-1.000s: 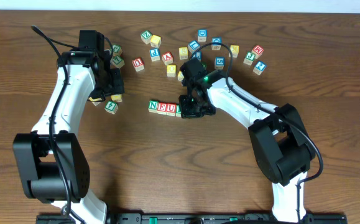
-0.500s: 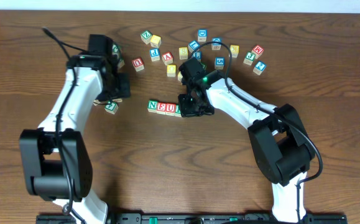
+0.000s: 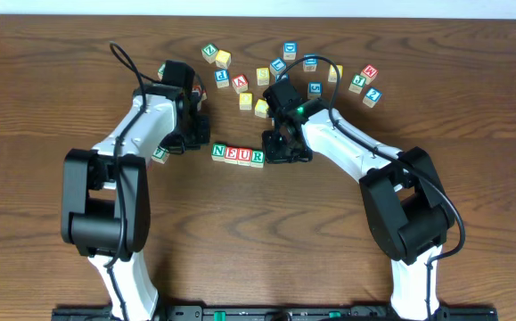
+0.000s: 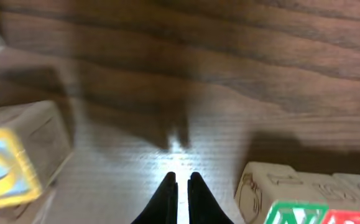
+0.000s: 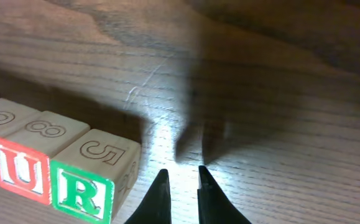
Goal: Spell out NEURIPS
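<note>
A row of lettered cubes lies mid-table: N (image 3: pixel 219 152), E (image 3: pixel 231 153), U (image 3: pixel 243 155) and R (image 3: pixel 257 157), touching side by side. My left gripper (image 3: pixel 197 134) is just left of and behind the N cube (image 4: pixel 291 202); its fingers (image 4: pixel 180 182) are shut and empty. My right gripper (image 3: pixel 280 150) is just right of the R cube (image 5: pixel 83 186), with the U cube (image 5: pixel 21 168) beyond it. Its fingers (image 5: pixel 180 177) are almost closed and hold nothing. I cannot pick out the I, P and S cubes.
Several loose lettered cubes lie scattered at the back, from one (image 3: pixel 208 52) on the left to one (image 3: pixel 372 96) on the right. One more cube (image 3: pixel 159 153) lies under my left arm. A yellow and blue cube (image 4: pixel 9 165) is close on the left gripper's left.
My left arm has swung right, from the far-left cubes to beside the N. My right gripper has moved right off the row's end, and the R cube now shows there.
</note>
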